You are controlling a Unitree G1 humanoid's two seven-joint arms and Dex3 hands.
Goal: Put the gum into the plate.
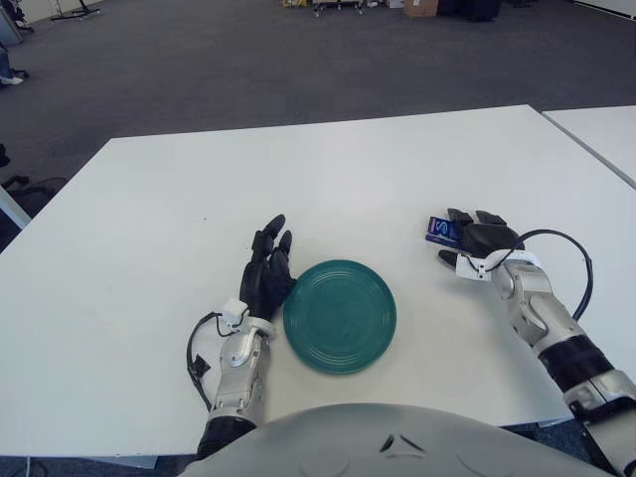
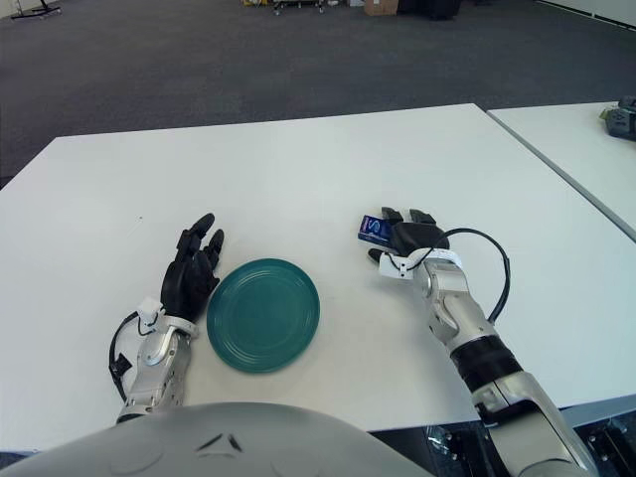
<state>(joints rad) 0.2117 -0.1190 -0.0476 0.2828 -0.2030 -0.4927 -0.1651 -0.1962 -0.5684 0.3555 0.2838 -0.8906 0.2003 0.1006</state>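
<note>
Grey carpet fills the room behind a wide white table (image 1: 328, 169), and a second white table (image 1: 601, 134) stands just beside it on the robot's right, with a narrow gap between the two. On the near half of the main table lies a round teal plate (image 1: 340, 315), flat and with nothing on it.

Well apart from the plate, on its right, the right hand (image 1: 475, 241) sits low over the tabletop, palm down, its forearm and a looping black cable trailing back toward the near right corner. A small blue gum pack (image 1: 441, 231) with white lettering pokes out from the left edge of that hand, on the side facing the plate. The dark fingers (image 2: 405, 216) reach past and over the pack, and the thumb shows below it on the near side, though how firmly the gum is held, if at all, cannot be judged. Whether the pack touches the table or is raised off it cannot be told either.

The left hand (image 1: 266, 268) shows just beside the plate's left rim, fingers stretched forward and slightly spread, holding nothing
</note>
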